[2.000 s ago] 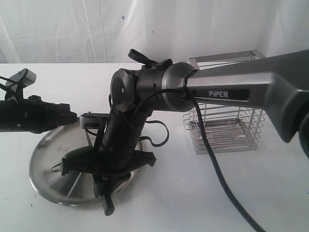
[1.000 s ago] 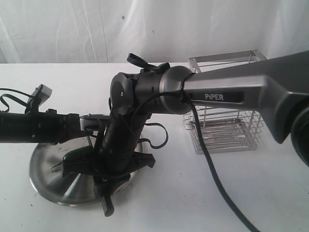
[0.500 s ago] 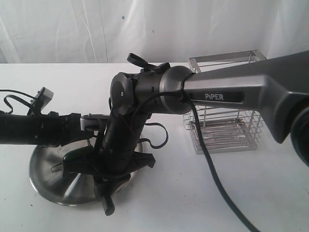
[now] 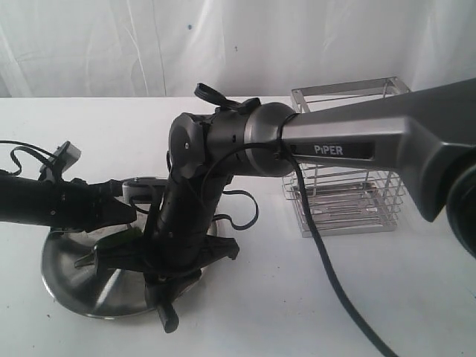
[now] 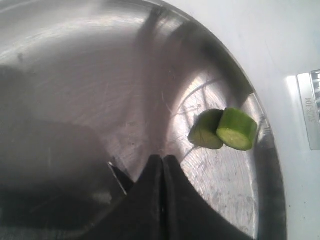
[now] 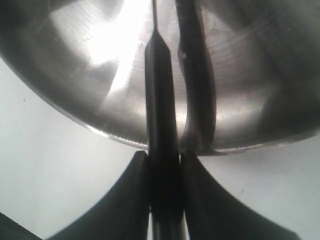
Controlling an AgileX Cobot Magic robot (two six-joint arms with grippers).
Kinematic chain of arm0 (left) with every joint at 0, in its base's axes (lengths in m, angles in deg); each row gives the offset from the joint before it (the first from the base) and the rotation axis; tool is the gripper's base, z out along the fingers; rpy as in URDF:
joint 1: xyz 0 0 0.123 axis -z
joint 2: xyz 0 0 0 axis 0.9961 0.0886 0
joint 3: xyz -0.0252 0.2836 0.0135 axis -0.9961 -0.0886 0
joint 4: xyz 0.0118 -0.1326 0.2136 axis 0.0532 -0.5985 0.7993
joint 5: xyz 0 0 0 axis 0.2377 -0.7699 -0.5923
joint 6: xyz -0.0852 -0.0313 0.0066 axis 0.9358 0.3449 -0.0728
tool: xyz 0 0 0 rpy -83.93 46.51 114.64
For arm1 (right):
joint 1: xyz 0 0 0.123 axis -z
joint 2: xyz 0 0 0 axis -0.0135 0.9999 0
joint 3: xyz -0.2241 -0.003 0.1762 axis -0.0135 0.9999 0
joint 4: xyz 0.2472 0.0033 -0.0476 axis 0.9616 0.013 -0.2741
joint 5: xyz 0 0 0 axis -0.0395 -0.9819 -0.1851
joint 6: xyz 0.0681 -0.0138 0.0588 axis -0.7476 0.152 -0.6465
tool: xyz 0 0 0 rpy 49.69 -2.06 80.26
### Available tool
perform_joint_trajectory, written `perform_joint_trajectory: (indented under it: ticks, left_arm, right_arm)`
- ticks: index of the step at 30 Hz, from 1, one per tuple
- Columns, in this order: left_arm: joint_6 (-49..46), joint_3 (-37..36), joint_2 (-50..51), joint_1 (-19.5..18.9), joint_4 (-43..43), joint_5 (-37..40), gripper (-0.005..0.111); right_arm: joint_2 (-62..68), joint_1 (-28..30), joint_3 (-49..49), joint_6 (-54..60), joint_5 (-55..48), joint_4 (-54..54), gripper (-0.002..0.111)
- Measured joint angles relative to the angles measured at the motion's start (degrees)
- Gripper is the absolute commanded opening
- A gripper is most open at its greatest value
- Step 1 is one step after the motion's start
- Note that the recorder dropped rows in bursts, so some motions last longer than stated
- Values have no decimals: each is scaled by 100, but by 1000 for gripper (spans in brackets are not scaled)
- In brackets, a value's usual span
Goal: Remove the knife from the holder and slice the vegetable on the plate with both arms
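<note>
Two cut pieces of the green vegetable lie near the rim of the steel plate. My left gripper hangs low over the plate a short way from them, its fingers pressed together with nothing between them. My right gripper is shut on the knife's slim black handle, which reaches over the plate's edge. In the exterior view the right gripper points down at the plate's near side. The handle's end sticks out below it and the arm hides the blade.
The wire holder stands on the white table to the right, behind the right arm's long PiPER link. A black cable trails from that arm across the table towards the front.
My left arm has come in from the left and dipped down over the plate. The right arm with the knife has hardly moved.
</note>
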Motion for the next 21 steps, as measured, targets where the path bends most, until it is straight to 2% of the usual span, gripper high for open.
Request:
perform_joint_trajectory:
  ticks: [15,21]
  left_arm:
    - [114,17,-22,0,260,-70,0]
    - [114,307,34,0,540,250,0]
  right_arm:
    - [0,-23,0,56,-233,-80,0]
    - [0,-23,0,56,-194,-106,0]
